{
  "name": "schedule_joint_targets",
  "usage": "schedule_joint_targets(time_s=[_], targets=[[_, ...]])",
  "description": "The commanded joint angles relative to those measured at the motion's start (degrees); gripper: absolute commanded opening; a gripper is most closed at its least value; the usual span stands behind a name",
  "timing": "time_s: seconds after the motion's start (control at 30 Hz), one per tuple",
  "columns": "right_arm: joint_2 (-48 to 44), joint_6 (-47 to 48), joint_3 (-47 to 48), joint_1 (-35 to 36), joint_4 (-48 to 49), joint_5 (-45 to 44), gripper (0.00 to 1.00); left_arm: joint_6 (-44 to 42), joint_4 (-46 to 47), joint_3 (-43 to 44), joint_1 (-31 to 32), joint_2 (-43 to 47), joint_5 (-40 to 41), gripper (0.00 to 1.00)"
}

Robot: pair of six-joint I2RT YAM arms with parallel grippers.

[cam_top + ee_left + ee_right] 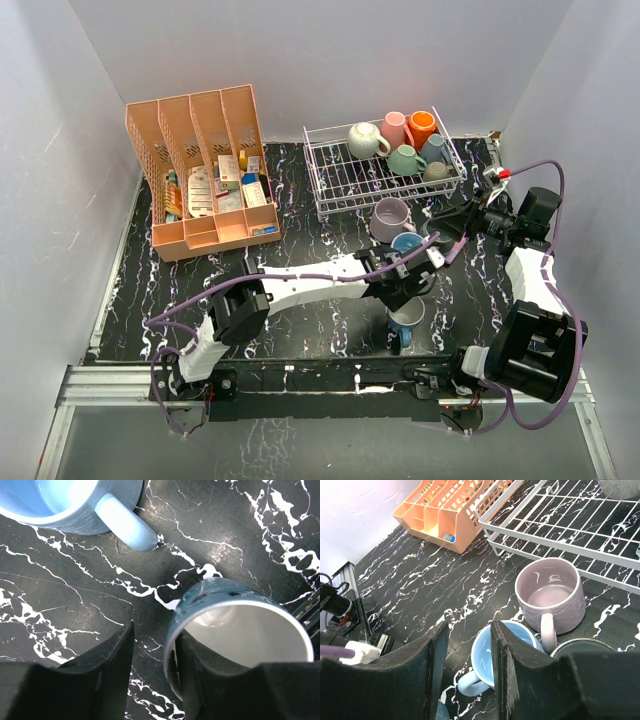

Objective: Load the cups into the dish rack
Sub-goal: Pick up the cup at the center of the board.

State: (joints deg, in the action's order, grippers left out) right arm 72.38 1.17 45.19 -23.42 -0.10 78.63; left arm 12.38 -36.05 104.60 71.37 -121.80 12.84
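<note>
The white wire dish rack (340,185) holds several cups: cream (363,140), pink (393,128), orange (422,127), teal (404,160) and two more. A lilac cup (390,218) (550,597) and a light blue cup (406,243) (502,655) (60,502) stand on the table in front of it. A dark cup's rim (585,647) shows beside them. My left gripper (400,298) (155,645) is open astride the rim of a dark blue cup (405,322) (220,597), one finger inside and one outside. My right gripper (440,235) (469,665) is open and empty in the air near the light blue cup.
A salmon-pink slotted organizer (200,170) (445,510) with small boxes stands at the back left. The rack's front edge (545,542) lies just behind the lilac cup. The table is black marble-patterned, with white walls on three sides.
</note>
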Motion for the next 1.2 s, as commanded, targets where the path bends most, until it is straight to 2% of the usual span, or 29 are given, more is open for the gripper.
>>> schedule_joint_targets(time_s=[0.0,0.07,0.17,0.33,0.5,0.7,0.93,1.03,1.17], targets=[[-0.92,0.32,1.30,-0.31,1.77,0.05,0.42,-1.13,-3.76,3.14,0.15,-0.38,1.24,0.31],[-1.00,0.34,1.30,-0.31,1.70,0.04,0.42,-0.98,-4.21,3.46,0.17,-0.67,1.62,0.22],[-1.09,0.48,1.29,-0.31,1.60,-0.03,0.42,-0.44,-4.62,3.53,0.10,-0.78,2.44,0.00],[-1.14,0.57,1.22,-0.31,1.42,-0.14,0.42,0.82,-2.25,0.55,0.17,1.88,4.25,0.00],[-1.19,0.65,1.19,-0.31,1.42,-0.01,0.42,2.73,5.54,-7.91,-0.52,9.20,4.90,0.00],[-0.90,0.72,0.96,-0.31,1.42,0.14,0.42,6.81,21.90,-24.70,-3.54,22.60,-0.33,0.00],[-0.67,0.80,0.87,-0.31,1.59,0.60,0.42,16.79,44.38,-45.41,-11.81,35.31,-14.83,0.00],[-0.24,0.85,0.62,-0.31,1.91,1.01,0.42,21.08,53.08,-53.21,-14.75,39.46,-17.34,0.00],[0.31,-0.21,-0.11,-0.31,3.61,1.53,0.42,24.67,61.04,-59.20,-17.26,43.09,-18.09,0.00]])
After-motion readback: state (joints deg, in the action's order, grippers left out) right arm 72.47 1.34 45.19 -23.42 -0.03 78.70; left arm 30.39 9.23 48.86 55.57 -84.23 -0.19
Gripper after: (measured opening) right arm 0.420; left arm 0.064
